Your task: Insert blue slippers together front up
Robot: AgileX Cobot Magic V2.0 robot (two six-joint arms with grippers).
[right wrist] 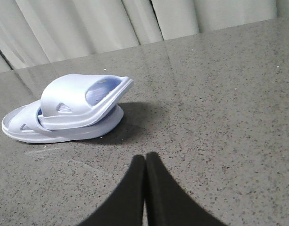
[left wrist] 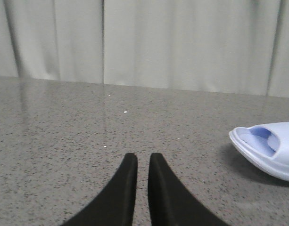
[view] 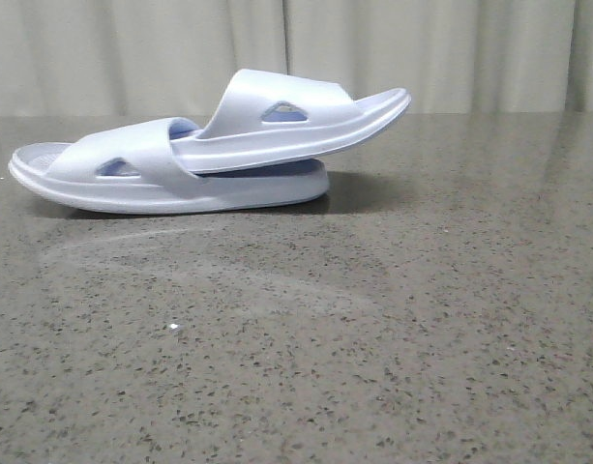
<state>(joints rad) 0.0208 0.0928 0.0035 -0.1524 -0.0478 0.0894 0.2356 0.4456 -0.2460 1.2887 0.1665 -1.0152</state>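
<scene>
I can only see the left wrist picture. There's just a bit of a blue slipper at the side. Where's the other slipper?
Observer: It is tucked in. The upper slipper has one end pushed under the strap of the lower slipper, which lies flat on the table.
Operator: Is the top one lying flat too?
Observer: No, it tilts; its free end sticks up in the air.
Operator: Is the other gripper holding them?
Observer: No. The right gripper is shut on nothing, well apart from the pair.
Operator: And mine?
Observer: The left gripper is nearly closed and empty too.
</scene>
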